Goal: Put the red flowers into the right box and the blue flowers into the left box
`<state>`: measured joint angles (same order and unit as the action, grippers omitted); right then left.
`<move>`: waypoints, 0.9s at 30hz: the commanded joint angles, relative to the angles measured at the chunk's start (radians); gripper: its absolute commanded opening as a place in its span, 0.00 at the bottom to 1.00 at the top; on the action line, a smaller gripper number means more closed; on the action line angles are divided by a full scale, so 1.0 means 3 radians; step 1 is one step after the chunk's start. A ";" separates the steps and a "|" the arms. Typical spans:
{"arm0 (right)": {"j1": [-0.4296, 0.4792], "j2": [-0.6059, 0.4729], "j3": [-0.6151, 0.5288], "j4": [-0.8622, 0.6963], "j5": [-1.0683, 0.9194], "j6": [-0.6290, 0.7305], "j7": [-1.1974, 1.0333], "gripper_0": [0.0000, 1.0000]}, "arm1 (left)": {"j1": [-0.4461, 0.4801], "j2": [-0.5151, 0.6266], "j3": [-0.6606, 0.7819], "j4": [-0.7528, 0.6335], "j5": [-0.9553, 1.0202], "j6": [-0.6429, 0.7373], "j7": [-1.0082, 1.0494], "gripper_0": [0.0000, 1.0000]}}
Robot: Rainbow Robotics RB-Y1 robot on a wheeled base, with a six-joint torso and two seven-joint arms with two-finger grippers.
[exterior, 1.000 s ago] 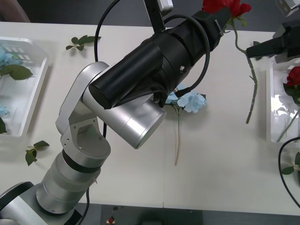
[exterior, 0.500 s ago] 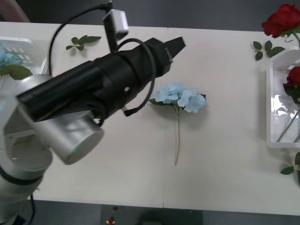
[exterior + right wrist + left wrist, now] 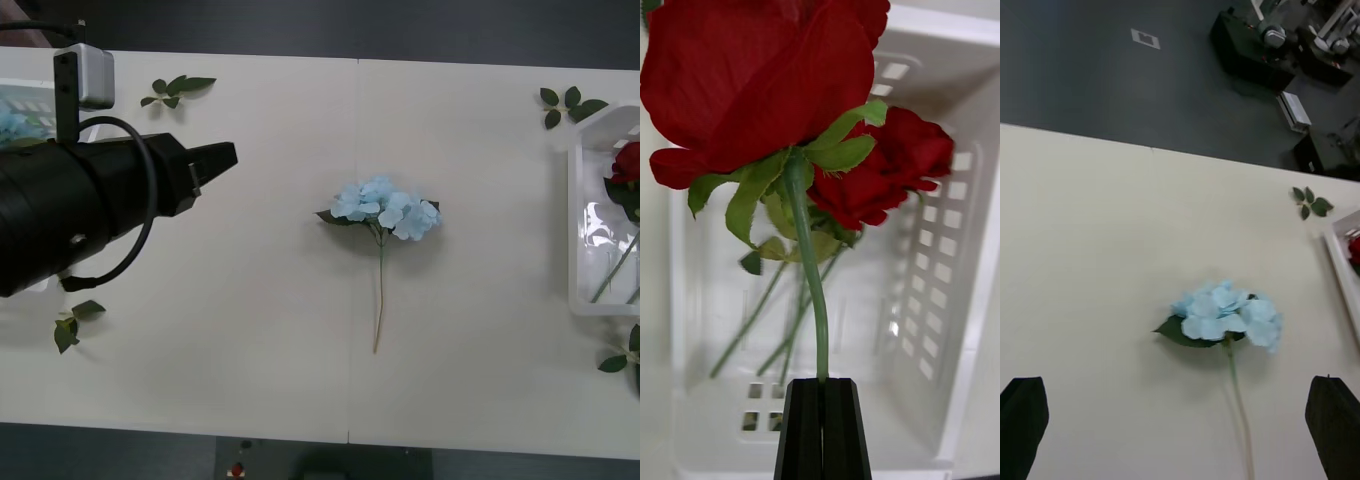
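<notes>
A blue flower (image 3: 385,208) lies alone at the table's middle, stem toward me; the left wrist view has it (image 3: 1225,315) straight ahead. My left gripper (image 3: 215,165) hovers open to its left, the black fingers (image 3: 1022,416) wide apart and holding nothing. My right gripper (image 3: 824,384) is shut on the green stem of a red flower (image 3: 767,67), held over the right box (image 3: 940,315). Another red flower (image 3: 887,172) lies inside that box (image 3: 590,300), its bloom (image 3: 628,160) at the front view's right edge. The left box (image 3: 30,95) peeks out behind my left arm with a blue flower (image 3: 14,125) in it.
Loose green leaf sprigs lie at the back left (image 3: 175,88), the back right (image 3: 568,103), the front left (image 3: 72,325) and the front right (image 3: 625,360). The table's far edge drops to a dark floor (image 3: 1150,67).
My left arm has swung from the table's middle back to the left. The red flower held up at the back right has left the front view.
</notes>
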<state>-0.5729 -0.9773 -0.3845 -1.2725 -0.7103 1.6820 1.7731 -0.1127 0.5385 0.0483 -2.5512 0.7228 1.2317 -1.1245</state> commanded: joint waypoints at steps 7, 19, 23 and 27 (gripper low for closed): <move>0.0212 0.0016 -0.0027 0.0110 0.0450 -0.0540 -0.0276 0.00 | 0.0279 0.0128 0.0463 0.0783 0.1487 -0.0813 -0.1728 1.00; 0.0181 0.0103 -0.0104 0.0166 0.0225 -0.0606 -0.0260 1.00 | -0.0309 0.0695 -0.0100 0.1739 0.3348 -0.0813 -0.3466 1.00; 0.0181 0.0103 -0.0104 0.0023 -0.0204 -0.0422 -0.0081 1.00 | -0.0586 0.0695 -0.0376 0.1801 0.3343 -0.0813 -0.3517 1.00; 0.0181 0.0108 -0.0089 -0.0084 -0.0854 -0.0284 0.0134 1.00 | -0.0759 0.0670 -0.0529 0.1811 0.3343 -0.0818 -0.3517 1.00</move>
<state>-0.4901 -0.9360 -0.4096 -1.2521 -0.8864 1.5846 1.7420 -0.3151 0.7497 -0.1273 -1.9943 1.7188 0.9977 -2.1507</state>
